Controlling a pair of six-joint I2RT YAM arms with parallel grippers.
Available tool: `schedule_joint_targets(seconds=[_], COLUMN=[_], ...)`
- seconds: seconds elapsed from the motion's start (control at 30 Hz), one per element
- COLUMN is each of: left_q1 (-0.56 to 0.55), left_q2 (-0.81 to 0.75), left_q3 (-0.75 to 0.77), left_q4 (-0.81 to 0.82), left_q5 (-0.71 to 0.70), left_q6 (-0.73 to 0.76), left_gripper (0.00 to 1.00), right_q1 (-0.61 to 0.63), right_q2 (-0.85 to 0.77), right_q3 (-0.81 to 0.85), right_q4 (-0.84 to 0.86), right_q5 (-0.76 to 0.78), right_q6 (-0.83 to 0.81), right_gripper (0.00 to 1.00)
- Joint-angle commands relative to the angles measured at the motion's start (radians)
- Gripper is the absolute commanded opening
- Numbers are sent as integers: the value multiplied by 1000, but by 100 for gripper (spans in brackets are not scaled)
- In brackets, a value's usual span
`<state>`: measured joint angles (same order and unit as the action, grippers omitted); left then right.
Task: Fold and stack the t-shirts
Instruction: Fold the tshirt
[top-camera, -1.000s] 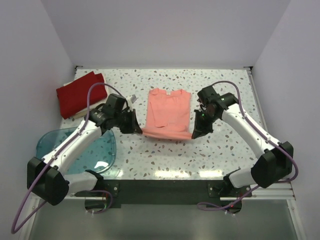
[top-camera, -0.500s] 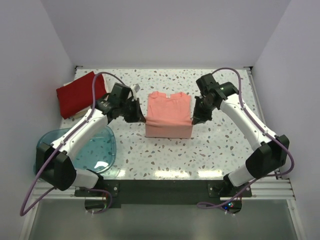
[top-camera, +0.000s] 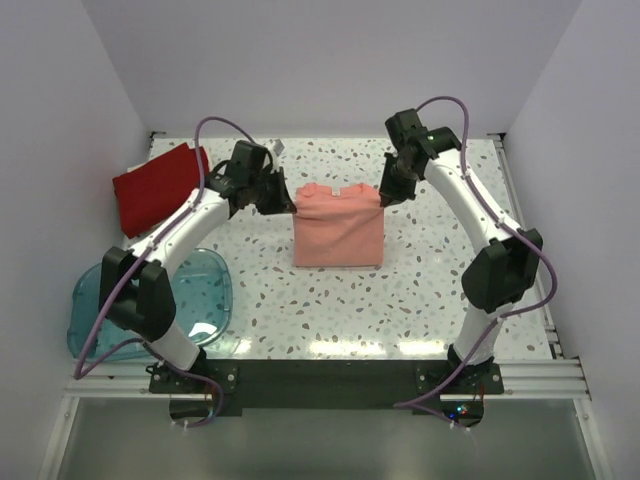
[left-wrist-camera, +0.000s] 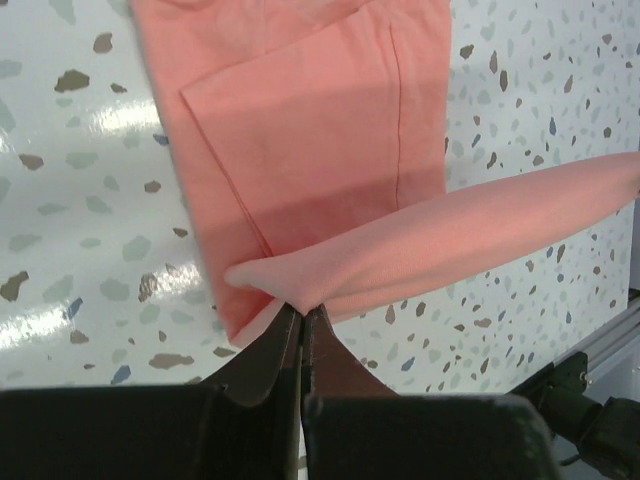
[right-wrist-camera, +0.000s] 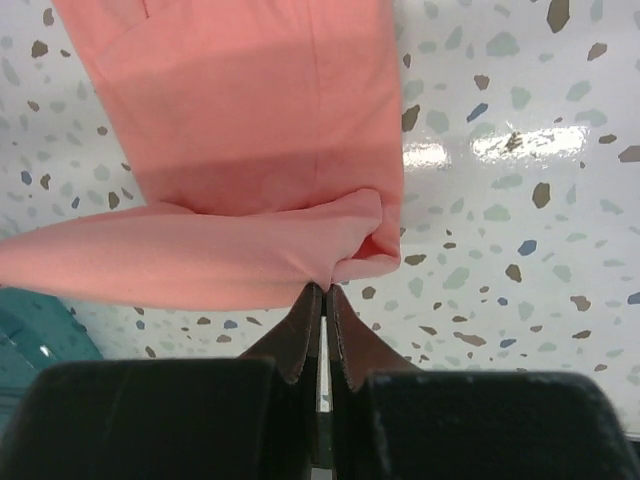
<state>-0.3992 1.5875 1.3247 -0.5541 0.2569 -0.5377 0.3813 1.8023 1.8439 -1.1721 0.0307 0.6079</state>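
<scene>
The salmon-pink t-shirt (top-camera: 337, 232) lies mid-table, partly folded, its near edge lifted over towards the collar. My left gripper (top-camera: 284, 201) is shut on the shirt's left corner; in the left wrist view the gripper (left-wrist-camera: 303, 308) pinches a fold of the pink cloth (left-wrist-camera: 320, 150). My right gripper (top-camera: 386, 194) is shut on the right corner, and in the right wrist view the gripper (right-wrist-camera: 324, 288) pinches the pink cloth (right-wrist-camera: 250, 130). The deep red t-shirt (top-camera: 155, 187) lies folded at the far left. The cream-white shirt lies under the red one, its edges showing.
A translucent blue plastic tub (top-camera: 150, 300) sits at the near left, under my left arm; its edge shows in the right wrist view (right-wrist-camera: 30, 325). White walls enclose the speckled table (top-camera: 450, 270) on the left, back and right.
Both grippers have carried the pink shirt's near edge away from me towards the collar, folding the shirt over itself. Both arms have stretched further back.
</scene>
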Motion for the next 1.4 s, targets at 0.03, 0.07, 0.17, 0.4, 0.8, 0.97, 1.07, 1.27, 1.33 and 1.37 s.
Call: schedule_joint_targets(seconds=[0.03, 0.07, 0.17, 0.4, 0.8, 0.97, 1.07, 1.27, 1.33, 1.37], left_q1=[29, 36, 49, 91, 146, 169, 184, 184, 184, 184], left_q2=[71, 84, 150, 281, 477, 572, 604, 546, 517, 490], left_q3=[109, 137, 191, 268, 399, 452, 493, 404, 310, 277], left_q4=[72, 78, 91, 134, 166, 313, 383, 460, 488, 523], left_q5=[-27, -24, -4, 31, 91, 81, 35, 68, 105, 119], left_q6=[51, 54, 62, 67, 61, 19, -14, -1, 1, -1], left_gripper=[0, 0, 0, 0, 0, 14, 51, 66, 66, 66], right_q1=[-35, -39, -53, -90, -134, -143, -151, -151, -150, -148], right_q2=[101, 120, 198, 345, 526, 591, 660, 532, 470, 413], right_q3=[132, 174, 234, 403, 489, 523, 611, 478, 387, 318], right_q4=[14, 12, 11, 15, 87, 225, 310, 425, 492, 508], right_q5=[51, 51, 52, 40, 6, 22, -29, -63, -66, -75], right_q6=[-51, -62, -69, -80, -88, -85, -100, -161, -178, -187], right_gripper=[0, 0, 0, 0, 0, 1, 65, 90, 90, 89])
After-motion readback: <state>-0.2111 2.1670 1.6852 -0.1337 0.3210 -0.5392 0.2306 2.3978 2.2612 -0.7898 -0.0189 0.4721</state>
